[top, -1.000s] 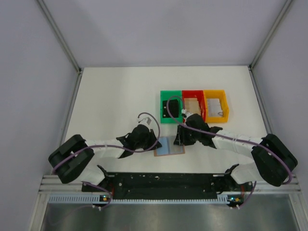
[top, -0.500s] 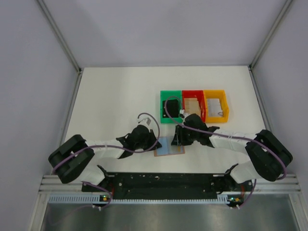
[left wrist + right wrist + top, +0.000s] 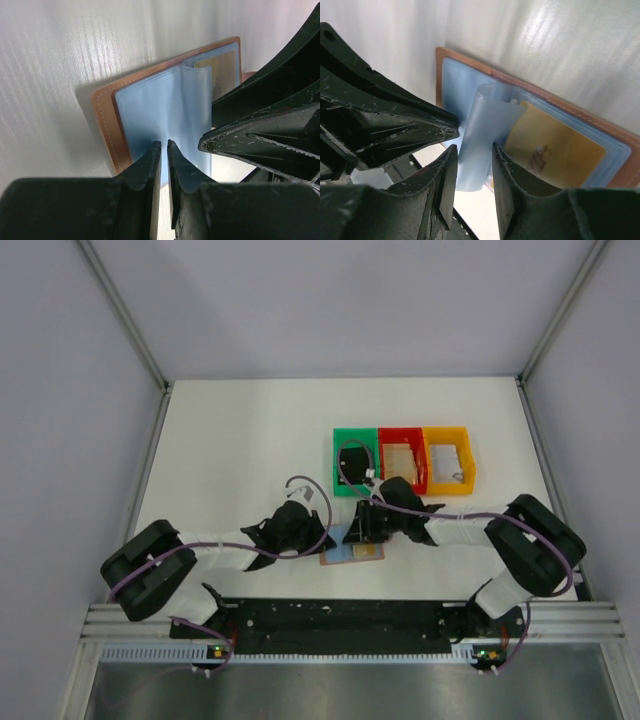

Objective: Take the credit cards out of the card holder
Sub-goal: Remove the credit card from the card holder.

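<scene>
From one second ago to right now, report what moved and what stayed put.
The right gripper slid left, further over the open card holder, and its elbow drew inward toward the table's middle. Nothing was visibly picked up or released. The left gripper, the card holder and the three bins stayed where they were.

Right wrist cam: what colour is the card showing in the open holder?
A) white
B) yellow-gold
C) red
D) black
B: the right wrist view shows a yellow-gold card sitting partly under the lifted blue sleeve of the open card holder.
</scene>
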`<state>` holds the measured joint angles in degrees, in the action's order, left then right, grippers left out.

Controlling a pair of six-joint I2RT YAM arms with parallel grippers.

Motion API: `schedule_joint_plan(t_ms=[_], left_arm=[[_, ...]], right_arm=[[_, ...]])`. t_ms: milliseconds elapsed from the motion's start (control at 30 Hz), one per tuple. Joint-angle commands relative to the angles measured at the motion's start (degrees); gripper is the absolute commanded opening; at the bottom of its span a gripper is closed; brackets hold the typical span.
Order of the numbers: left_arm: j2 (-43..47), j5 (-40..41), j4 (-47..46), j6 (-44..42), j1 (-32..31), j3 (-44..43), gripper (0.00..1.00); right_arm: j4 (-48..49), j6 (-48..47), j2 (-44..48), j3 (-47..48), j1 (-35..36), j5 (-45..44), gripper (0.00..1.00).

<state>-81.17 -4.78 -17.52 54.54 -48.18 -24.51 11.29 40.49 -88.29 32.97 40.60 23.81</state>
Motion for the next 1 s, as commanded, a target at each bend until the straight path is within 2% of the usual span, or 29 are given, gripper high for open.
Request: schedule_joint_plan(t_ms=[0,267,567,867,967], left_arm=[[0.13,-0.15,-2.52,0.83,-0.42,1.22,0.14],[2.85,1.34,-3.57,2.06,-0.51,2.97,0.13],[13.39,7.23,-2.09,3.55,-0.59,7.19,0.14],[23.94,11.63,0.99,5.31,-0.68,11.15,0.15],[26.66,12.68,1.96,5.49,-0.68,11.85,0.15]], right_arm=[[8.21,2.31,-1.44,0.42,0.44,5.27,0.33],[10.33,2.93,-4.96,3.5,2.2,8.18,0.32],[8.4,2.32,-4.53,4.64,2.55,8.26,0.31],[-3.72,-3.48,-1.36,14.3,4.58,7.04,0.31],[-9.68,-6.46,0.48,17.38,4.58,2.84,0.31]])
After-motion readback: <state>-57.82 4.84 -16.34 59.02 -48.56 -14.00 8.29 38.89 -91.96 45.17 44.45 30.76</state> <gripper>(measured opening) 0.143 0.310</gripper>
